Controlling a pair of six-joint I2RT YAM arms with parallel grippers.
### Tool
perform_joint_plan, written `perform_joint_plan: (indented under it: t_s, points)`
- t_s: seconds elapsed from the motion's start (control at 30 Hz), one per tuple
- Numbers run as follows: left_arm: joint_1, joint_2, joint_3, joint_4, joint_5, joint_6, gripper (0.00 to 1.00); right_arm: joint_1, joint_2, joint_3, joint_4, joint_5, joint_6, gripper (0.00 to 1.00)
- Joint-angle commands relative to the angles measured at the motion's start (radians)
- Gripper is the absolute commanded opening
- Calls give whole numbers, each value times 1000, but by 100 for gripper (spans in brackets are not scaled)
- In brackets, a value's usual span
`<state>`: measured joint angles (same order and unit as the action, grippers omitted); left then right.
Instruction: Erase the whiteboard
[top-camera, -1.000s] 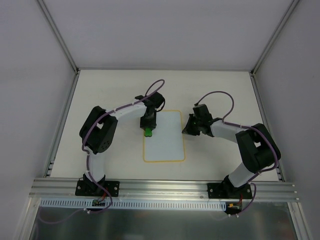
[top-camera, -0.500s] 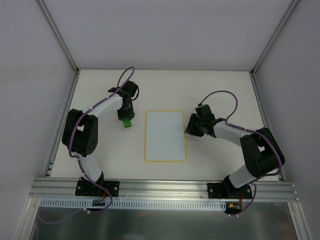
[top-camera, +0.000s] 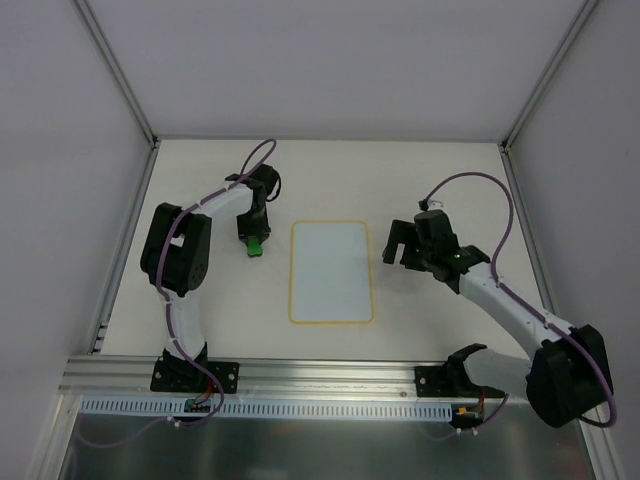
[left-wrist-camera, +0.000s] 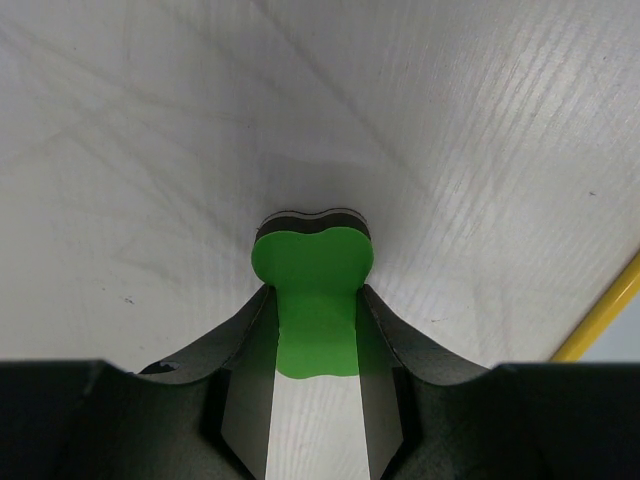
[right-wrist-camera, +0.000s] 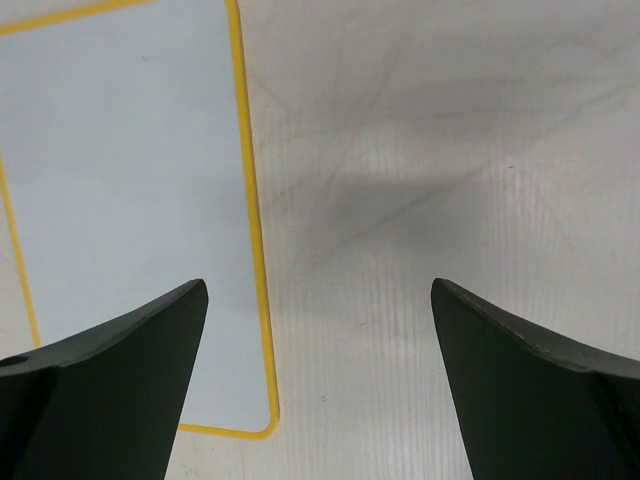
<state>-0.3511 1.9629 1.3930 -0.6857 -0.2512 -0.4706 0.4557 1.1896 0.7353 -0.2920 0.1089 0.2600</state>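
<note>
The whiteboard (top-camera: 330, 272) lies flat mid-table, a blank white sheet with a thin yellow rim and no marks on it. My left gripper (top-camera: 254, 240) is off the board's upper left corner, shut on the green eraser (top-camera: 254, 246). In the left wrist view the eraser (left-wrist-camera: 312, 262) sits pinched between the two fingers of the left gripper (left-wrist-camera: 313, 295), and the board's yellow rim (left-wrist-camera: 603, 320) shows at the right. My right gripper (top-camera: 398, 246) hangs open just right of the board. In the right wrist view the right gripper (right-wrist-camera: 318, 290) is spread wide over bare table beside the whiteboard (right-wrist-camera: 120, 190).
Grey enclosure walls close in the tabletop at the back and both sides. An aluminium rail (top-camera: 330, 375) carrying both arm bases runs along the near edge. Purple cables loop above each wrist.
The left gripper carried the eraser off the board's top left area to the table on its left. The right gripper opened wide and drew back from the board's right edge.
</note>
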Motion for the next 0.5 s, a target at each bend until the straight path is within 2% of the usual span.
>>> perform_joint_plan:
  t_s: [0.0,0.03,0.07,0.1,0.13,0.27,0.3,0.4,0.47]
  points:
    - [15,5,18,-6,1,6,24,-3,-126,-1,-99,98,-53,99]
    - [15,2,15,-6,4,3,28,-5,-151,-2,-111,106,-59,99]
    - [15,-12,6,-6,6,0,39,-6,-175,-2,-121,120,-68,99]
    - [15,-19,1,-5,6,-3,43,-5,-220,-1,-139,124,-71,99]
    - [15,-38,-2,-8,15,-3,56,-5,-240,1,-150,130,-76,99]
    - [15,-116,-41,-8,27,-14,75,-5,-337,18,-193,176,-99,99]
    - [15,-137,-49,-8,26,-17,84,-5,-353,29,-206,184,-108,99]
    - [14,-241,-78,-12,33,-14,97,-6,-415,61,-249,209,-131,99]
    - [15,-356,-106,-12,55,-14,99,-6,-452,113,-275,236,-163,99]
